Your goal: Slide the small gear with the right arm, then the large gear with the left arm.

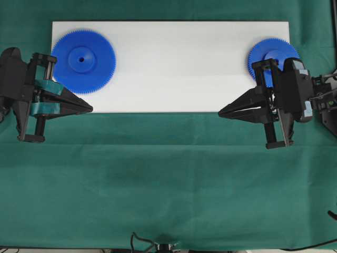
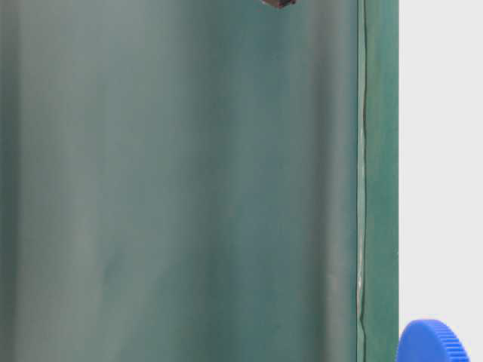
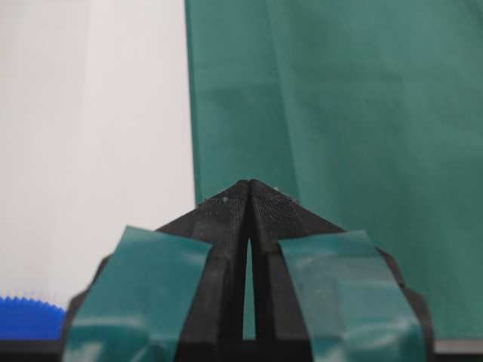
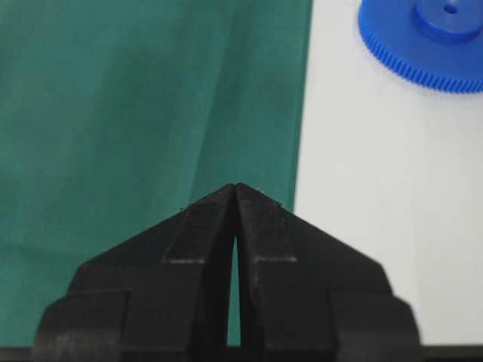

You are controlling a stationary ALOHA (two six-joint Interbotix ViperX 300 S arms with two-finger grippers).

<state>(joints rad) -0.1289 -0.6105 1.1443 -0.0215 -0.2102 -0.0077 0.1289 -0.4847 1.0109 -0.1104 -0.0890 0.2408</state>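
Large gear [image 1: 83,61] lies flat at the left end of the white board [image 1: 174,68] on the green-clothed tabletop [image 1: 168,179], and the small gear [image 1: 263,54] lies at the board's right end, partly hidden under my right arm [image 1: 297,89]. My left end effector [image 1: 90,109] with its teal patches is pinched closed on nothing, its tip at the board's near edge just below the large gear. My right end effector [image 1: 220,112] is likewise closed and empty, its tip at the same edge, near the small gear.

Left claw [image 1: 90,109] and right claw [image 1: 221,112] point inward, fingertips pressed together (both holding nothing).
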